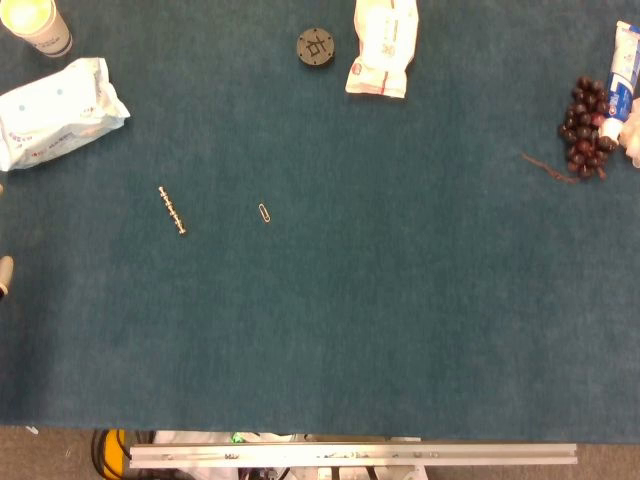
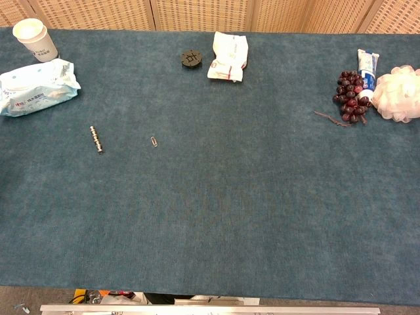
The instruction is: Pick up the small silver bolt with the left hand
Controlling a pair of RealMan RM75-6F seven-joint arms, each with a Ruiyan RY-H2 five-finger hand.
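The small silver bolt (image 1: 172, 210) is a thin knobbly rod lying flat on the blue cloth (image 1: 380, 300), left of centre. The chest view shows the bolt (image 2: 96, 140) at the left too. A pale fingertip-like tip (image 1: 4, 275) pokes in at the head view's left edge, well left of the bolt and slightly nearer me. It looks like part of my left hand, and too little shows to tell how the fingers stand. The chest view shows no hand. My right hand appears in neither view.
A paper clip (image 1: 264, 213) lies right of the bolt. A wipes pack (image 1: 55, 110) and paper cup (image 1: 35, 25) sit at far left. At the back are a black round part (image 1: 316, 47) and white packet (image 1: 383, 50). Grapes (image 1: 585, 130), tube (image 1: 622, 75) and white puff (image 2: 397, 93) lie at right.
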